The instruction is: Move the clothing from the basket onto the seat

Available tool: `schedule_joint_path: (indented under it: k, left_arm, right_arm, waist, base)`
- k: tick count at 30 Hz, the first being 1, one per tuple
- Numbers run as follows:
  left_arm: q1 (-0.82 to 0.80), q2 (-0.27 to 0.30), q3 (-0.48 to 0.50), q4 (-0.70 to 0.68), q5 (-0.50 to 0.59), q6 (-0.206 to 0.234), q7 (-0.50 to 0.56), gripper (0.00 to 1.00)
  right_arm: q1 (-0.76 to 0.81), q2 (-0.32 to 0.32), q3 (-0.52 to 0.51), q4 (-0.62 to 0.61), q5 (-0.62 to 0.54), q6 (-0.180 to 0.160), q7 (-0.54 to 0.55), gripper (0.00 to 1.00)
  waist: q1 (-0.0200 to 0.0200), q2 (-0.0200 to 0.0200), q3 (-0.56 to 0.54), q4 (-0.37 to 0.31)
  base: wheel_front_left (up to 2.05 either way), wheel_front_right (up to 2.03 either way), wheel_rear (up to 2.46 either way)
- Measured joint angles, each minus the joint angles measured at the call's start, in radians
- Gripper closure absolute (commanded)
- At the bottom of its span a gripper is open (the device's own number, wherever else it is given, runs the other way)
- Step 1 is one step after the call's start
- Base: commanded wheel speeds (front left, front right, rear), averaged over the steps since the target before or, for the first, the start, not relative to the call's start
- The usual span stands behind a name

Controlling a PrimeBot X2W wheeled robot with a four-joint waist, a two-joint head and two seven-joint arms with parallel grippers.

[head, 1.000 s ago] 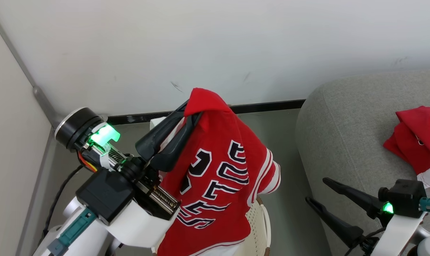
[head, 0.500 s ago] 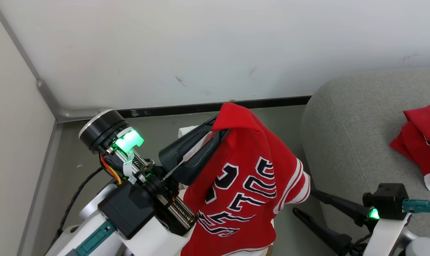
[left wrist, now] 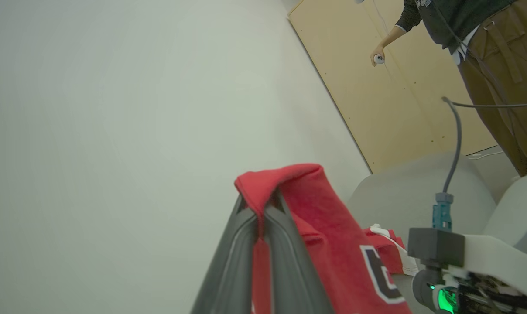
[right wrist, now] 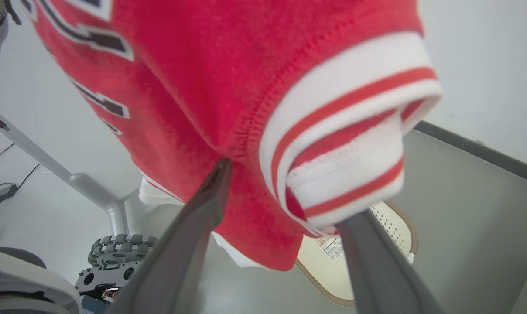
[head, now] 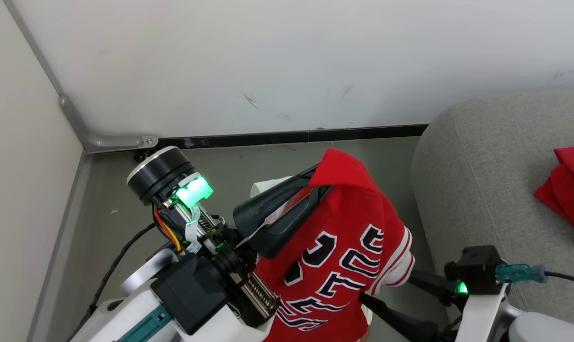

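1. The lettered garment [head: 353, 237] hangs mid-scene from the left gripper [head: 321, 182], with the basket [right wrist: 392, 224] on the floor [head: 125, 199] below.
2. The seat [head: 482, 166] stands to its right, by the far wall [head: 268, 61].
3. A second garment [head: 569, 190] lies on the seat, far right.
4. The right gripper [right wrist: 287, 189] is near, with the hanging sleeve between its fingers.

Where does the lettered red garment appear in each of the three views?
Head view: lettered red garment at lower centre, hanging from the left gripper.
Left wrist view: garment at bottom centre, pinched by that gripper.
Right wrist view: garment across the upper half.
Shared landmark: its black lettering.
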Motion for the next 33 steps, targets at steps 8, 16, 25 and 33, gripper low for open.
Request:
schedule_joint_path:
  k: [8,16,25,33]
  left_arm:
    - [-0.015,-0.001,-0.024,0.001,-0.015,-0.005,0.0,1.0]
    - [-0.015,-0.001,-0.031,0.006,-0.025,-0.005,0.0,1.0]
    - [-0.013,0.001,-0.016,0.071,-0.069,-0.005,0.011,1.0]
    - [0.037,0.017,0.029,0.171,-0.107,0.009,0.028,1.0]
  right_arm:
    - [-0.1,0.026,0.091,-0.016,-0.009,0.0,-0.029,0.0]
    - [-0.151,0.077,0.153,-0.001,-0.014,0.0,-0.095,0.62]
    - [-0.202,0.093,0.186,0.05,-0.045,0.0,-0.196,1.0]
    - [-0.201,0.088,0.183,0.074,-0.042,0.0,-0.214,1.0]
  waist:
    - [-0.0001,0.0,0.013,0.005]
    - [0.0,0.0,0.023,-0.005]
    - [0.0,0.0,0.032,-0.02]
    - [0.0,0.0,0.036,-0.043]
  base:
    - [0.0,0.0,0.0]
    - [0.0,0.0,0.0]
    - [0.0,0.0,0.0]
    - [0.0,0.0,0.0]
